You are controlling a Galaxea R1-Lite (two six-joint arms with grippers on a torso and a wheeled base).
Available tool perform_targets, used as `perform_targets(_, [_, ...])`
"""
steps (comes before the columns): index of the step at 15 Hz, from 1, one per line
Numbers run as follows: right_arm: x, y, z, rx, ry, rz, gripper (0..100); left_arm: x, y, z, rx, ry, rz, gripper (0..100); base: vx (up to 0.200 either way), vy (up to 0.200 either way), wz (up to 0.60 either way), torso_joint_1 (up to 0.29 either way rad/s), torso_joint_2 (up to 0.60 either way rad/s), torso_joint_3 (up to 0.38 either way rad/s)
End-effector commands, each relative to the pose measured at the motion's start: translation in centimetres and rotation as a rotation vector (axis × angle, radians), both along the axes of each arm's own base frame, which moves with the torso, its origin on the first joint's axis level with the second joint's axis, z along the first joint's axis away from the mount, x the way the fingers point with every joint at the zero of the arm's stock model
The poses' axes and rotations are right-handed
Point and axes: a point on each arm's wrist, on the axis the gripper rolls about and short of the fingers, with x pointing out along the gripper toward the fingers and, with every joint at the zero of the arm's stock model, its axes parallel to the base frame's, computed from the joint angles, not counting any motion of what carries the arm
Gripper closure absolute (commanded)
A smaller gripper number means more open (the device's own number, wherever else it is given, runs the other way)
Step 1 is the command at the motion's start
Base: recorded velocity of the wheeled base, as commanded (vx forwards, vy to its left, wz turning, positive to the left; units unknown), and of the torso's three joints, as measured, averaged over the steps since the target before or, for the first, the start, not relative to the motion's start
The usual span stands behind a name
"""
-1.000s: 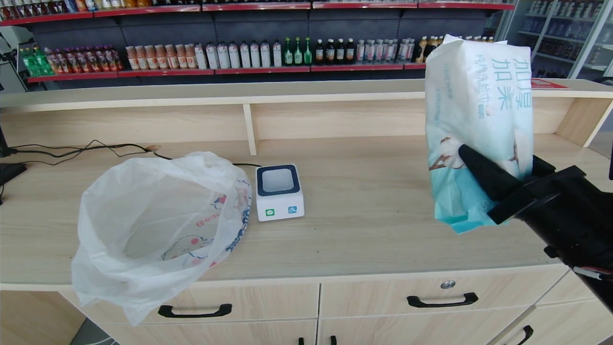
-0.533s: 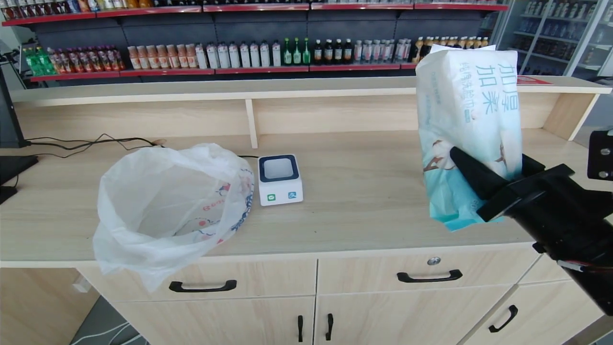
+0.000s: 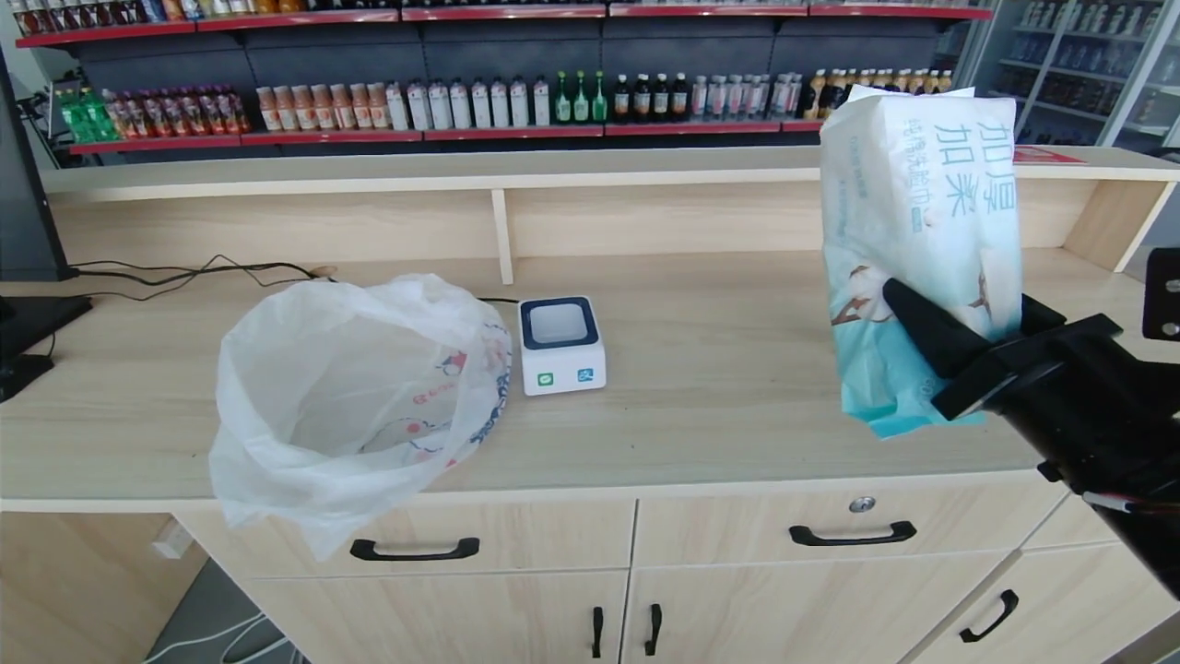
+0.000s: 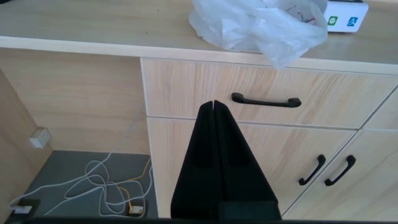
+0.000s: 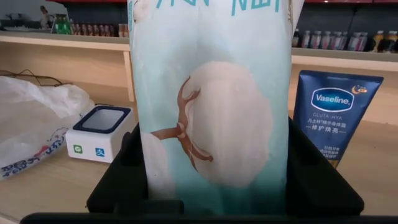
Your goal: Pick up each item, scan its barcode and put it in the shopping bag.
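A tall white and teal tissue pack (image 3: 922, 203) with a cotton picture hangs upright above the counter's right side, well to the right of the scanner. My right gripper (image 3: 959, 297) is shut on its lower half; up close the pack (image 5: 211, 112) stands between the right gripper's (image 5: 214, 134) black fingers. The white scanner (image 3: 562, 346) with a dark-framed window sits mid-counter, also visible from the right wrist (image 5: 99, 134). The open white shopping bag (image 3: 350, 397) slumps at its left, hanging over the counter edge. My left gripper (image 4: 213, 106) is shut on nothing, low before the drawers, below the bag (image 4: 261, 25).
A dark blue tube (image 5: 333, 118) stands on the counter behind the pack. Black cables (image 3: 184, 272) and a monitor base (image 3: 28, 323) lie at the far left. A raised ledge (image 3: 590, 166) runs along the counter's back. Drawers with black handles (image 3: 415, 551) face me below.
The whole head view has shifted, so the camera moved. The pack stays gripped by the right gripper, at about the same place relative to the scanner.
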Motion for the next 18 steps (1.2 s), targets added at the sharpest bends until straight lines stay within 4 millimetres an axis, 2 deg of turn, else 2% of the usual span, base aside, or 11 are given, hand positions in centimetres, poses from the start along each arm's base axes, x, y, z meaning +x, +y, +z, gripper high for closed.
perform_targets(1, [-0.4,-0.3,0.3,0.005,-0.015,-0.008,100,0.0,0.0,0.0,-0.001,0.000,0.000,100,0.000,0.200,0.00,0.027,0.01,-0.002])
perform_targets(8, [-0.5,-0.6,-0.5,-0.006,0.016,-0.018,100,0.0,0.0,0.0,-0.001,0.000,0.000,100,0.000,0.200,0.00,-0.001,0.00,0.004])
perform_targets(13, [0.6,-0.7,-1.2,-0.017,0.049,-0.037,100,0.0,0.0,0.0,-0.001,0.000,0.000,100,0.000,0.200,0.00,0.003,0.00,0.002])
perform_targets(18, [2.3,-0.8,-2.7,-0.040,0.109,-0.070,100,0.0,0.0,0.0,0.001,0.000,0.000,100,0.000,0.000,0.00,0.000,0.00,0.000])
